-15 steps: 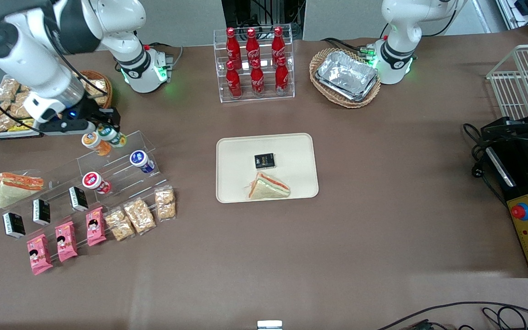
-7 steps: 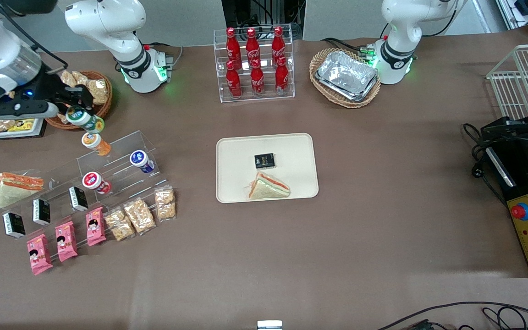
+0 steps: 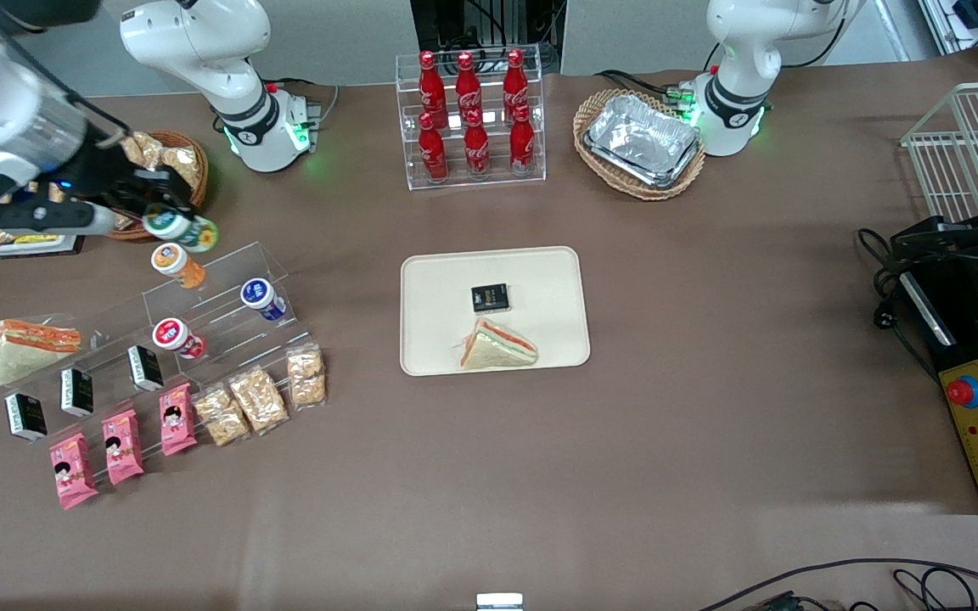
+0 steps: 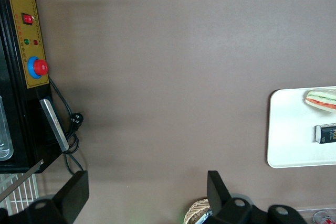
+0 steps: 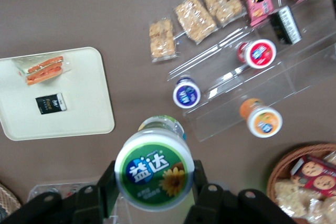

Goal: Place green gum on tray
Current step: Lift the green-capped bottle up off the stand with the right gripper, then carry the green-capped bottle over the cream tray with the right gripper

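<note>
My right gripper (image 3: 168,219) is shut on the green gum (image 3: 181,229), a small bottle with a white-and-green lid, and holds it in the air above the top step of the clear display rack, close to the wicker snack basket. In the right wrist view the gum's lid (image 5: 154,169) sits between the two black fingers (image 5: 107,184), with the gripper (image 5: 155,184) high over the table. The tray (image 3: 438,280), cream-beige with a low rim, lies at the table's middle and holds a sandwich (image 3: 496,346) and a small black packet (image 3: 489,297). The tray also shows in the right wrist view (image 5: 89,98).
The clear stepped rack (image 3: 226,293) holds an orange-lidded bottle (image 3: 176,264), a blue-lidded bottle (image 3: 261,298) and a red-lidded bottle (image 3: 177,337). Snack packs and a wrapped sandwich (image 3: 30,346) lie nearer the front camera. A cola bottle rack (image 3: 472,119) and foil trays in a basket (image 3: 642,140) stand farther back.
The gripper lifted the green gum off the rack's top step, swung toward the table's end, then came back a little toward the tray, still holding it.
</note>
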`<state>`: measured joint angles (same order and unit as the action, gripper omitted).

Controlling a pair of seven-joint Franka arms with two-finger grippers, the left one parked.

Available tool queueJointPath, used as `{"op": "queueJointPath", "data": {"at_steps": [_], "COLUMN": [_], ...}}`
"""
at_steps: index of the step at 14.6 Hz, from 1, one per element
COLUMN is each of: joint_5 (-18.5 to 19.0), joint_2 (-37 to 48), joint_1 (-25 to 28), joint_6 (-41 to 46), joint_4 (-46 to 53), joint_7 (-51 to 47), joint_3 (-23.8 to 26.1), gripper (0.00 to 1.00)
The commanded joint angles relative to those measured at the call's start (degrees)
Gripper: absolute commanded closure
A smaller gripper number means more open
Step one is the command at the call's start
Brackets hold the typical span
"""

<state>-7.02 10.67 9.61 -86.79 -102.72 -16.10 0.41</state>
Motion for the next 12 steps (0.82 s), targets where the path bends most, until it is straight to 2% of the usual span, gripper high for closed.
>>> {"op": "queueJointPath", "data": {"at_steps": [1, 7, 10, 12], "joint_5": [-1.5, -0.8, -0.62, -0.45], "joint_2": [-3.36, -8.55, -11.18, -11.54], "joint_1": [6.01, 17.62, 19.91, 21.58], "joint_6": [-0.91, -10.58, -15.23, -22.07], "joint_4": [2.61, 1.91, 0.6, -4.56], "joint_7": [-11.2, -27.65, -31.79, -33.9], "joint_3": [-0.15, -0.24, -0.24, -0.24], "gripper": [0.75, 0.75, 0.75, 0.78]}}
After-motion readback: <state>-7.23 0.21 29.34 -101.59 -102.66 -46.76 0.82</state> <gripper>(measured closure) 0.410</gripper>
